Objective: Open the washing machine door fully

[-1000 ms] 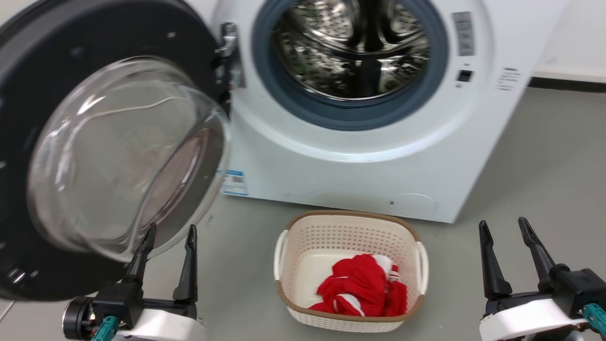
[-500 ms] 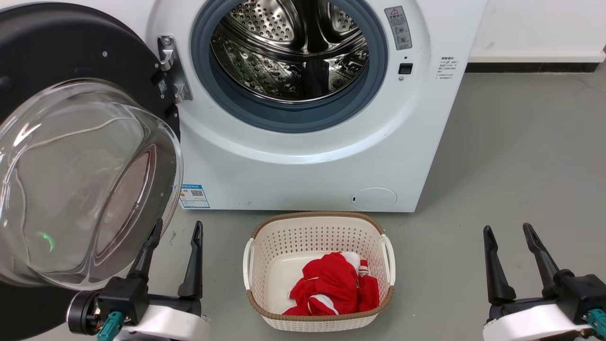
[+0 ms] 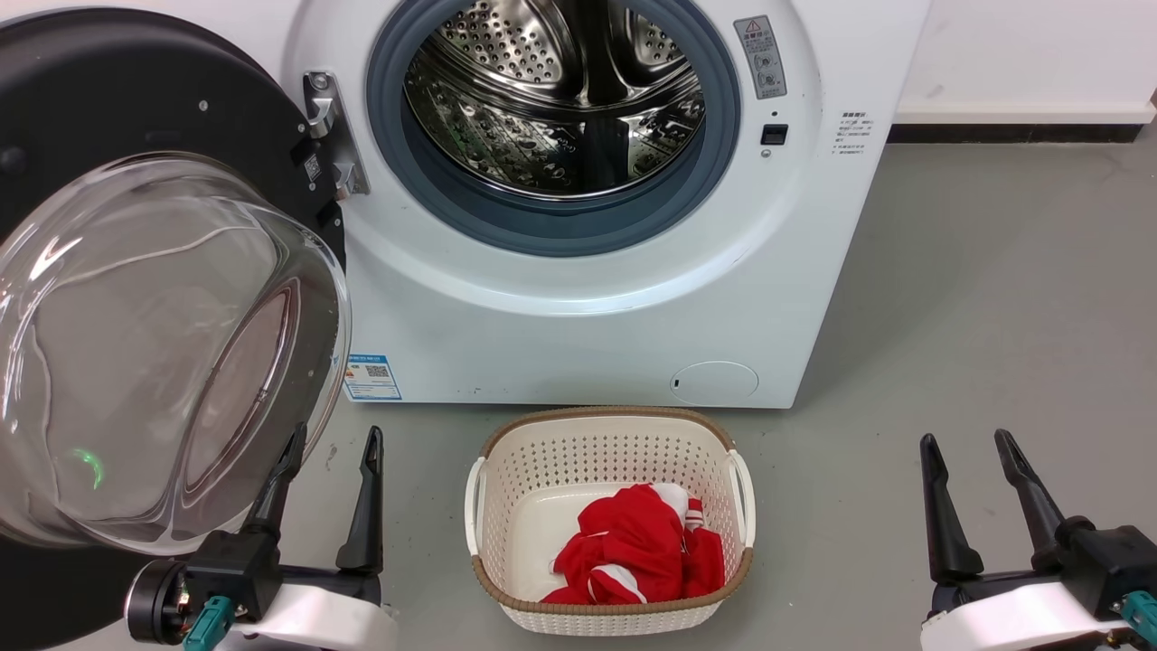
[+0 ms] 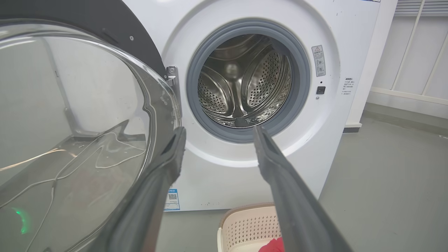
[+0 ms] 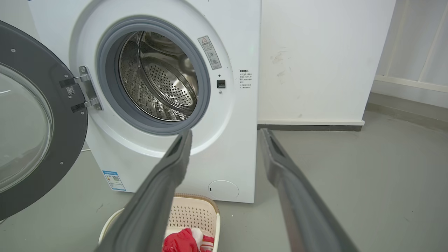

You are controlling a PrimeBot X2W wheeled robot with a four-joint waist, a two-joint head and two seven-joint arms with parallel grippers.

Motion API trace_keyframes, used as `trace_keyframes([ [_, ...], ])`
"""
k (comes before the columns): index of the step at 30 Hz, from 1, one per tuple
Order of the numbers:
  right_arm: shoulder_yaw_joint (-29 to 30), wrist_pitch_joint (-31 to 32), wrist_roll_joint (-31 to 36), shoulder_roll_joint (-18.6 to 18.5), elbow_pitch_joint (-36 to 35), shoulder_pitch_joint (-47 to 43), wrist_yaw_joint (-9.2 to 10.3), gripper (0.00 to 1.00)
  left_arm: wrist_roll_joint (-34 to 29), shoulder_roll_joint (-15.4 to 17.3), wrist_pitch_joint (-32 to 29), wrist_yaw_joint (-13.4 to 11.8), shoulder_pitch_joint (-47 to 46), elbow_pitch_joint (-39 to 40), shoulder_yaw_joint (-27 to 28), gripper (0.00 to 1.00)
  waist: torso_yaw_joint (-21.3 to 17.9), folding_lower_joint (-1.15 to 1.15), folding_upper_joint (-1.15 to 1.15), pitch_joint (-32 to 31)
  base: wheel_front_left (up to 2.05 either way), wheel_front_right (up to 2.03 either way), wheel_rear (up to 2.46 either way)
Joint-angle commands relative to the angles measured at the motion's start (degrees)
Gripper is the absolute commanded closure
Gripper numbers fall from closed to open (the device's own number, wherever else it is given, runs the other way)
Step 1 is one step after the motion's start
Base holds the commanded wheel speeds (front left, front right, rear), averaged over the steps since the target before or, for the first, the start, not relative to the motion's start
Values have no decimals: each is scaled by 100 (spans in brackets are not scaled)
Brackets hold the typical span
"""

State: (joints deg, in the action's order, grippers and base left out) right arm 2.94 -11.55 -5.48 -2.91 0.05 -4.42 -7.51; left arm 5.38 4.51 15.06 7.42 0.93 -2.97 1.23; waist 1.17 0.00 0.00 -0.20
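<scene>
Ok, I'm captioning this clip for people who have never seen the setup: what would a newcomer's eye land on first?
The washing machine door, a black disc with a bulging glass bowl, stands wide open at the left of the white machine, close by the open left gripper. Next comes the shiny steel drum inside its blue-grey ring at top centre. Then the red cloth in the cream basket on the floor in front.

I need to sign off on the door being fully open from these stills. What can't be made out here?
- Head view: the washing machine door is cut off on its left by the frame edge, so its full swing is unclear.
- Head and left wrist views: whether the left pincer touches the door; one finger overlaps its glass.
- All views: the warning label has print too small to read.
</scene>
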Motion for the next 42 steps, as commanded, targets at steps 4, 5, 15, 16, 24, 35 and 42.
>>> trace_keyframes([
  [4,-13,-36,-65,7,29,-9,4,0,18,-24,15,10,-6,9,14,0,-5,0,0,7,0,0,0],
  [5,-10,-10,-23,0,36,-5,0,100,11,-6,0,0,2,-18,6,100,-4,0,0,6,0,0,0],
  [15,-48,142,-1062,-50,249,55,0,100,997,-29,-261,0,-43,-238,52,100,-11,0,0,9,0,0,0],
  [16,-50,160,-1182,-57,269,74,0,100,1111,-31,-289,0,-54,-251,59,100,-12,0,0,9,0,0,0],
  [24,-65,298,-2083,-99,402,205,1,100,1965,-45,-500,1,-135,-343,114,100,-20,0,0,11,0,0,0],
  [35,-69,480,-3179,-138,553,341,1,100,3022,-61,-762,2,-239,-461,184,100,-30,0,0,14,0,0,0],
  [42,-64,574,-3717,-152,626,415,1,100,3546,-70,-891,3,-288,-518,217,100,-35,0,0,15,0,0,0],
])
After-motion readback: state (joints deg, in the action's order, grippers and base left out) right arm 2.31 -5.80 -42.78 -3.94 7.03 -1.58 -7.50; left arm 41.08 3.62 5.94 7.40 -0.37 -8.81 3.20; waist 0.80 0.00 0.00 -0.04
